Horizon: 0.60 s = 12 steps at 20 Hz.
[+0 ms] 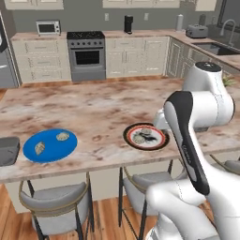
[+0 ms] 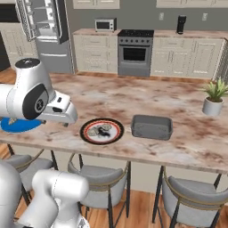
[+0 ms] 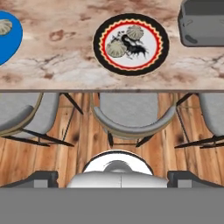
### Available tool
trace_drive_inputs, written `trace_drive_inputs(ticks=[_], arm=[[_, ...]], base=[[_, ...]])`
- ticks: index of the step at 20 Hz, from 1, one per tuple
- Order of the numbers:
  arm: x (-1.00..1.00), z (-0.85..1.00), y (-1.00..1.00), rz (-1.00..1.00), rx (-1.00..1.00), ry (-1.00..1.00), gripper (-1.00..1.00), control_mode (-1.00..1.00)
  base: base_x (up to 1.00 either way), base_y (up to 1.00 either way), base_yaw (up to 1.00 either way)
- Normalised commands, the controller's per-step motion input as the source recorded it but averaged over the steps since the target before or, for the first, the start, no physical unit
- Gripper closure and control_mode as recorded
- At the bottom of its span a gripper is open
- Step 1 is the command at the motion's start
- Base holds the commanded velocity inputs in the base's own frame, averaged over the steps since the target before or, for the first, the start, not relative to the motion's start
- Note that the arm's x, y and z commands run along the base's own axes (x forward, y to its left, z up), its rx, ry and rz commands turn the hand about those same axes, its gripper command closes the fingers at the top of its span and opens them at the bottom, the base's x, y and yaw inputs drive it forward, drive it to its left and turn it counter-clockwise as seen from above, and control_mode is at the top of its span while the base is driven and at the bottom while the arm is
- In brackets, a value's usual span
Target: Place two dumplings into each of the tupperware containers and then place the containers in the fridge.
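Two dumplings [image 3: 116, 48] [image 3: 134, 31] lie on a round plate with a black-and-red rim [image 3: 131, 70], also seen from the right base [image 2: 102, 131]. Two more dumplings [image 1: 40, 148] [image 1: 63, 136] rest on a blue plate [image 1: 50, 152]. One dark grey tupperware container [image 2: 152, 127] stands right of the rimmed plate. Another tupperware container [image 1: 8, 150] sits at the counter's left end. My gripper [image 3: 113, 177] hangs open above the counter's front edge, short of the rimmed plate, with nothing between its fingers. The fridge [image 2: 49, 40] stands at the back left with its door open.
Grey stools [image 3: 127, 116] are tucked under the counter's front edge [image 3: 109, 89]. A potted plant [image 2: 215, 99] stands at the counter's right end. An oven [image 1: 87, 56] and cabinets line the back wall.
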Motion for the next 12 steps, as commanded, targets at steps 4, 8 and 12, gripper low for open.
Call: trace_drive_inputs(ticks=[4,8,12], arm=[[0.00,0.00,0.00,0.00,0.00,0.00,-1.00,1.00],[0.00,0.00,0.00,0.00,0.00,0.00,-1.00,1.00],[0.46,-0.02,0.00,0.00,0.00,0.00,-1.00,-1.00]], base=[[0.57,-0.04,0.00],[0.57,-0.08,0.00],[0.37,0.00,0.00]])
